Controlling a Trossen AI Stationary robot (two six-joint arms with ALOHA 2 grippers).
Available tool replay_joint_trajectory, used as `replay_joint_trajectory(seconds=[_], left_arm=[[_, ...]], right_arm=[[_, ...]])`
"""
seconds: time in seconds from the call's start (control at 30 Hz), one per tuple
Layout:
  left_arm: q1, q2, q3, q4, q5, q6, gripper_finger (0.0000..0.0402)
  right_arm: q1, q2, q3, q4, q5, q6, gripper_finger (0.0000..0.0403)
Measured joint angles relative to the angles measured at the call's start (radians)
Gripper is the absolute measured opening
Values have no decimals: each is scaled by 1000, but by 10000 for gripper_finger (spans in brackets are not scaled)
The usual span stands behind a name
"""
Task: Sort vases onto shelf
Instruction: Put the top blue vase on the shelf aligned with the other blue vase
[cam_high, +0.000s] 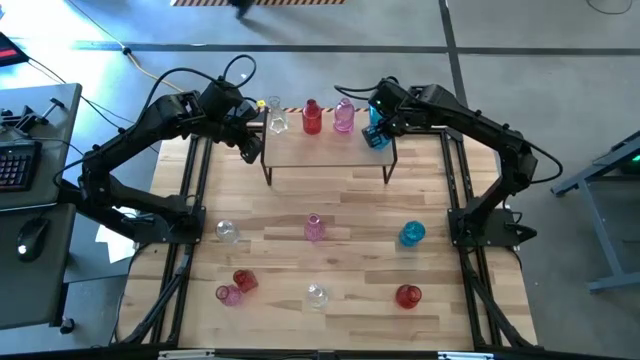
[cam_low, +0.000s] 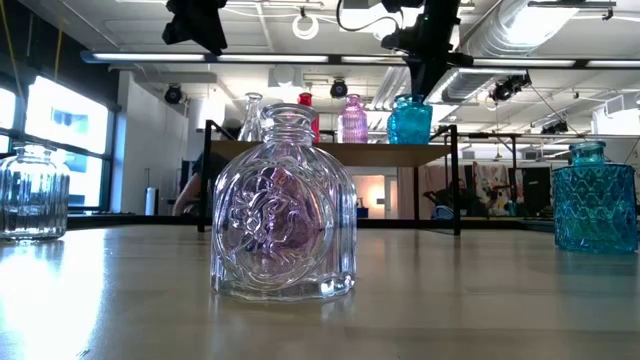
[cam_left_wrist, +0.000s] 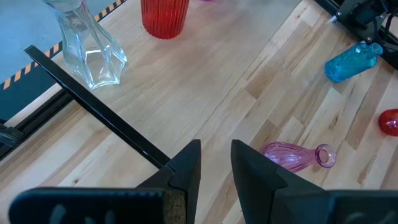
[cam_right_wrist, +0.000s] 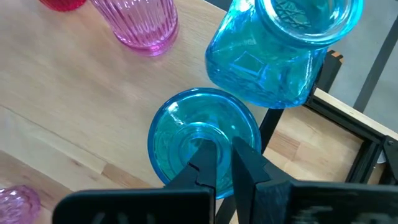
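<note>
The left gripper (cam_left_wrist: 216, 167) is seen with its two dark fingers (cam_left_wrist: 186, 168) set slightly apart and nothing held between them. Beyond them, the light-wood shelf (cam_left_wrist: 205, 81) is edged by a black metal bar (cam_left_wrist: 93, 106). On the shelf a clear vase (cam_left_wrist: 87, 46) and a red vase (cam_left_wrist: 165, 15) are stood upright, near each other. On the tabletop (cam_left_wrist: 348, 118) a pink vase (cam_left_wrist: 298, 155), a blue vase (cam_left_wrist: 351, 61) and part of a red vase (cam_left_wrist: 389, 122) are seen.

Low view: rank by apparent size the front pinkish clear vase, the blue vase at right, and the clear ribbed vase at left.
1. Front pinkish clear vase, largest, though it is nearest the camera.
2. Blue vase at right and clear ribbed vase at left look alike, both cut off by the frame; not ranked.
</note>
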Motion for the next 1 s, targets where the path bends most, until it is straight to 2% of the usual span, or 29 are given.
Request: replay_joint_trajectory(seconds=[1.0], left_arm=[[0,0,0,0,0,0,81]], right_arm=[[0,2,0,6,43,-7,67]])
